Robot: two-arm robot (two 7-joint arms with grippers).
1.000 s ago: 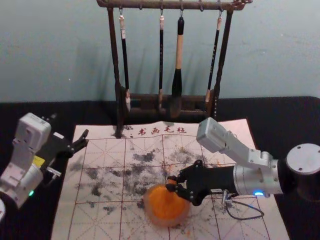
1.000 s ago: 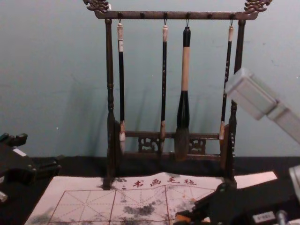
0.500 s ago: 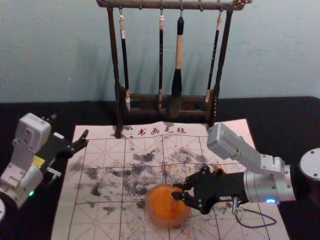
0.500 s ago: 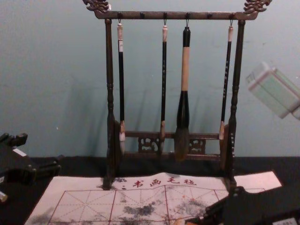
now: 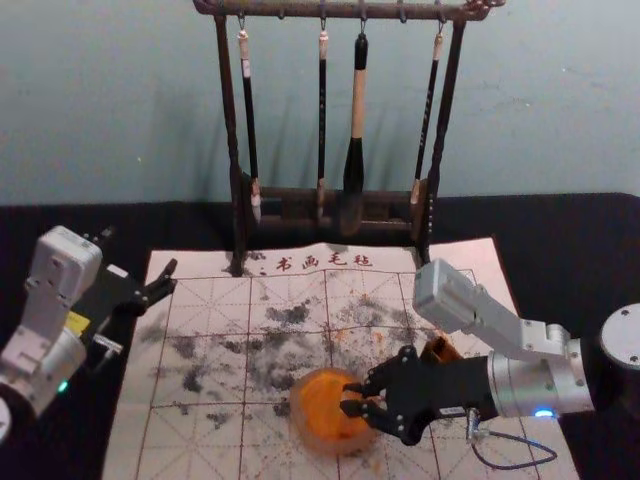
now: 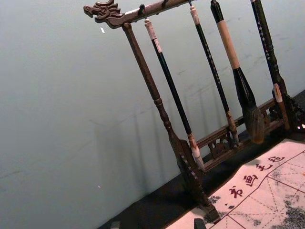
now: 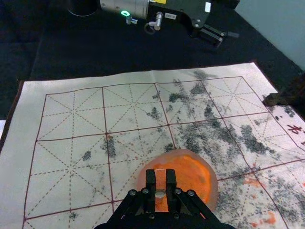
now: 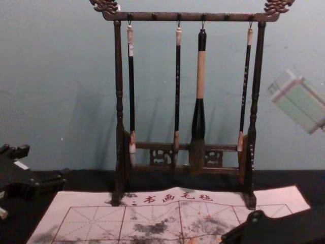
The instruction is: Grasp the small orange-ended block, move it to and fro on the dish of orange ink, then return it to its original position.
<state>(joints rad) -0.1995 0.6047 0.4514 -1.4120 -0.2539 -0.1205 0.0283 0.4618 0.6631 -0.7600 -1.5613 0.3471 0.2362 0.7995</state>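
Head view: right gripper (image 5: 350, 398) above stained mat (image 5: 200, 440), blue-grey wall (image 5: 110, 110) behind.

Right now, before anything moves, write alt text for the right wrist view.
The right arm's black claw grips a small orange-ended block at a round, pale-rimmed dish of orange ink. The dish sits on a white, red-gridded mat smudged black and orange; the left arm's black claw is farther off.

Right pincer (image 5: 352, 397) over ink dish (image 5: 303, 424); left pincer (image 5: 171, 277) near mat (image 5: 135, 380) edge.
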